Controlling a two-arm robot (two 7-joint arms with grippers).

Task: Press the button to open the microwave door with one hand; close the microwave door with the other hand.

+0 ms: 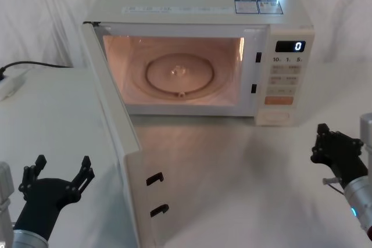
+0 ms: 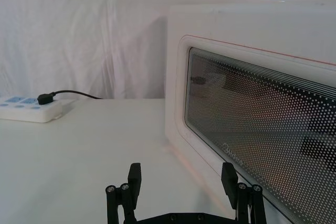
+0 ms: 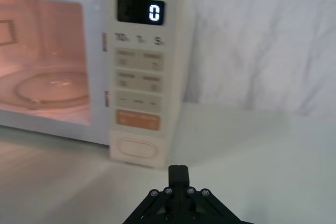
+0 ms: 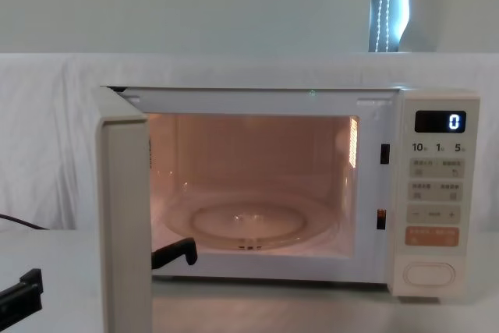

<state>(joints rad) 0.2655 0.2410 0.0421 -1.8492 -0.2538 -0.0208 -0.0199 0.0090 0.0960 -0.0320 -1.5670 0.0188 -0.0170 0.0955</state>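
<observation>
Standing wide open, the microwave door point(image 1: 116, 143) swings out toward the robot's left from its hinge, its two latch hooks facing the lit cavity with the glass turntable point(image 1: 179, 74). The left claw point(image 1: 58, 172) hovers low over the bench point(image 1: 232, 161), just beside the door's outer face, fingers spread wide and empty. The right claw point(image 1: 326, 137) hangs well in front of the control panel, fingers pinched together, apart from the button point(image 3: 138, 149) at the panel's bottom.
</observation>
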